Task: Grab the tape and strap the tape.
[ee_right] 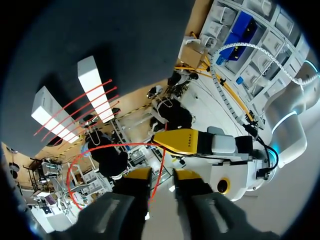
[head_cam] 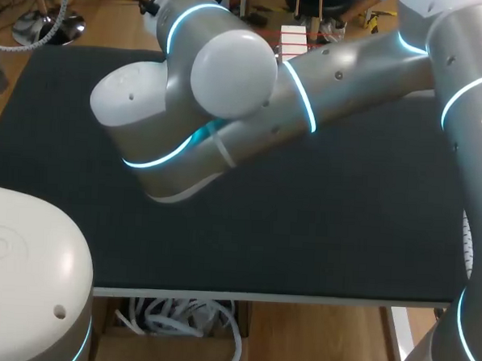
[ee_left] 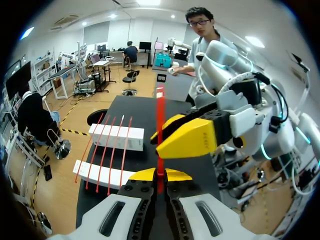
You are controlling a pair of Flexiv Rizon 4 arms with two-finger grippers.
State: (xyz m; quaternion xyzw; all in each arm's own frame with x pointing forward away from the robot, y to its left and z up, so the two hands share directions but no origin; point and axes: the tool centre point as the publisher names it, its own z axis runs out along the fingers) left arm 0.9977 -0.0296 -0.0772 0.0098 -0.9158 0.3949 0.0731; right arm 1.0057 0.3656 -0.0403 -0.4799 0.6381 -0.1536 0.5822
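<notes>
- Since the left jaws are closed together on the red tape (ee_left: 160,125), the strand runs straight and taut ahead of them. I judge that this grip is there to hold the tension for the strapping.
- Ahead of the left jaws and off to one side, two white boxes (ee_left: 116,136) lie on the counter (ee_left: 135,112), a little apart from each other. Several red strands cross over both of them. They look like separate strips of tape with free ends, so the boxes seem to be only a rest that holds them.
- Just ahead of the left jaws, close beside the taut strand, stand the right jaws. I judge that the two arms meet here so that one can take the tape from the other.
- In their own wrist view the right jaws stand apart. The tape makes a wide loop ahead of them and comes down through the gap, close to one finger, but I cannot see it pinched from both sides.
- From above, the right arm (head_cam: 352,69) reaches past the middle of the counter and hides both jaws.
- The next move probably calls for the right jaws to close on the strand before the left ones let go; otherwise the tape may go slack.
</notes>
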